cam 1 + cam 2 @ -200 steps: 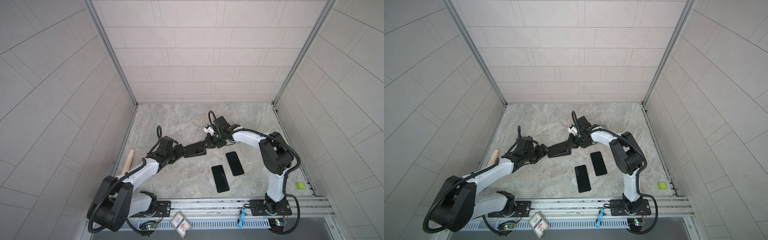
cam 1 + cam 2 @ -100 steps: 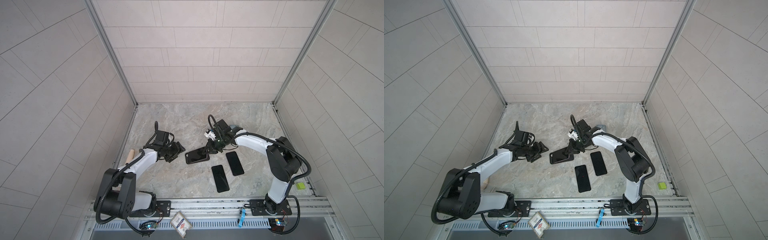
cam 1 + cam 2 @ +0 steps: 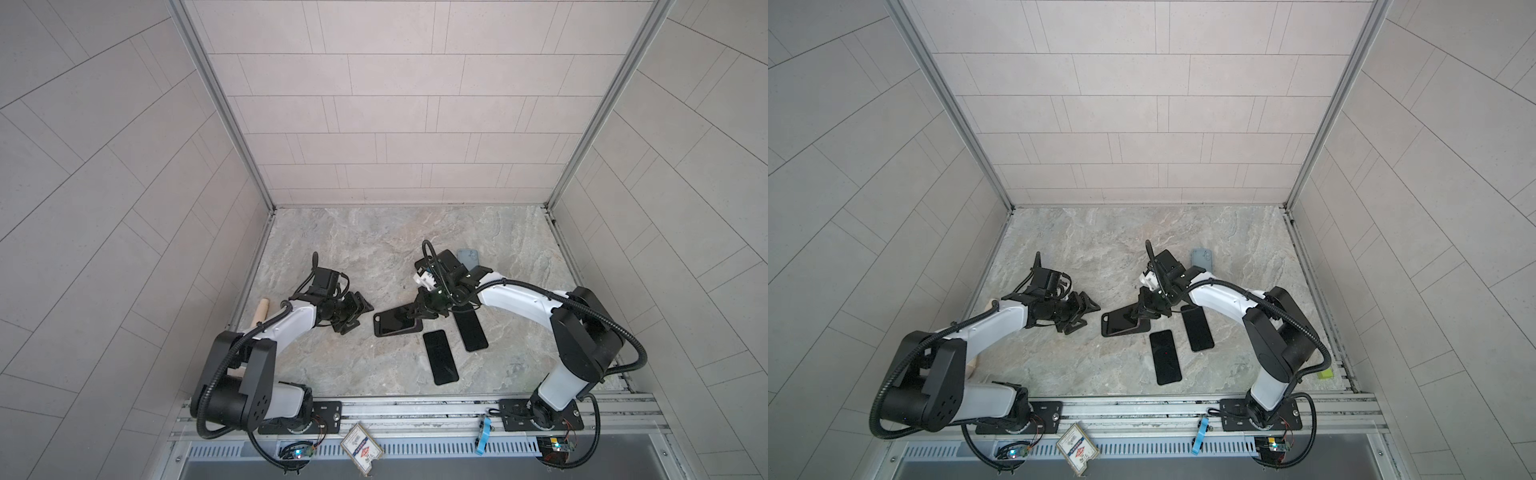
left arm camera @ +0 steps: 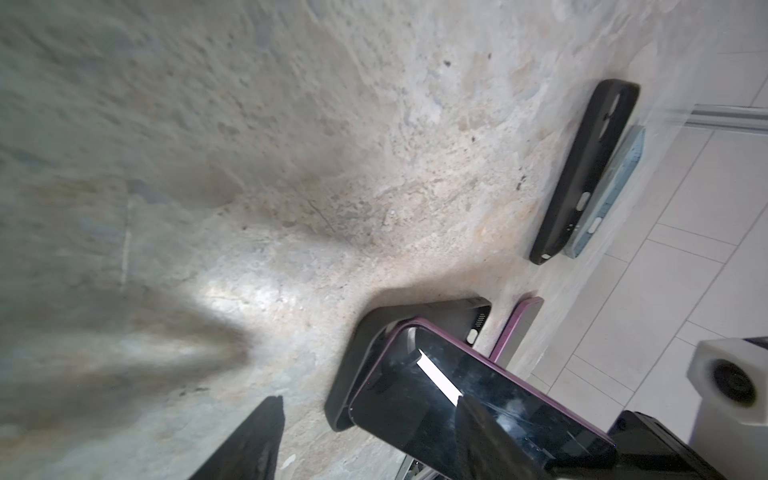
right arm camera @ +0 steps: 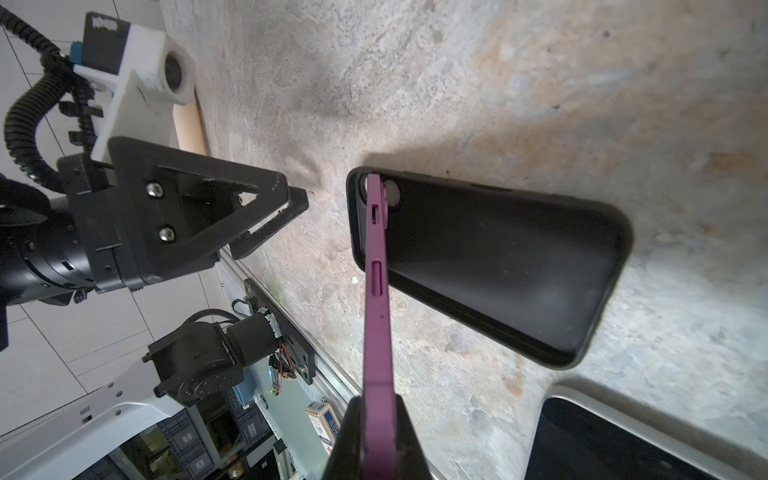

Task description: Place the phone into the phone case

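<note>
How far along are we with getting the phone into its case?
Done: the black case lies open side up. In hand: the right claw grips the purple phone, tilted, its far end at the case's camera-cutout end. The left claw is open, apart. Left: lowering and pressing the phone in flat.

White links [image 3: 515, 297], black joints [image 3: 582, 345], ribbed black cables [image 5: 18, 110]; left claw [image 3: 360, 318] black, triangular, screwed.
</note>
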### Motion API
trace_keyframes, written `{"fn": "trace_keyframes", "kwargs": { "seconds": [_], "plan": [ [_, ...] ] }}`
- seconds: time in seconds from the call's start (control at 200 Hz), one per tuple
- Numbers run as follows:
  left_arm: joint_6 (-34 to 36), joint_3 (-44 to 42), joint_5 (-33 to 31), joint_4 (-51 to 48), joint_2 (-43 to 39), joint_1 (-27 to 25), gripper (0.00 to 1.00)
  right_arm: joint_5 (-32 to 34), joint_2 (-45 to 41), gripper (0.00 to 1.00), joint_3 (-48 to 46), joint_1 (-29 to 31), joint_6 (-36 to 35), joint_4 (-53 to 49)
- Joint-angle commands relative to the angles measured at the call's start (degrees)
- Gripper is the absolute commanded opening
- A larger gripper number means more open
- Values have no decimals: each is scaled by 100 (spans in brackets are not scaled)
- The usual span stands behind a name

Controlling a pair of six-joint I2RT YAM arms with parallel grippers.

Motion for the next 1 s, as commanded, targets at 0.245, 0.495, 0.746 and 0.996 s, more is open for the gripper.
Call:
{"fn": "trace_keyframes", "kwargs": {
  "seconds": [0.245,0.495,0.746,0.996],
  "plan": [
    [-24,-370,-113,46,-473,-27,71,157,918,0,426,-27,-145,-571],
    [-103,-376,223,438,-57,-36,71,-49,1209,0,812,-196,-656,-1080],
    [-234,-405,195,824,243,-37,36,-97,1390,15,902,-223,-688,-967],
    [-250,-510,113,899,444,-161,35,-75,1430,26,913,-225,-643,-896]
  ]
}}
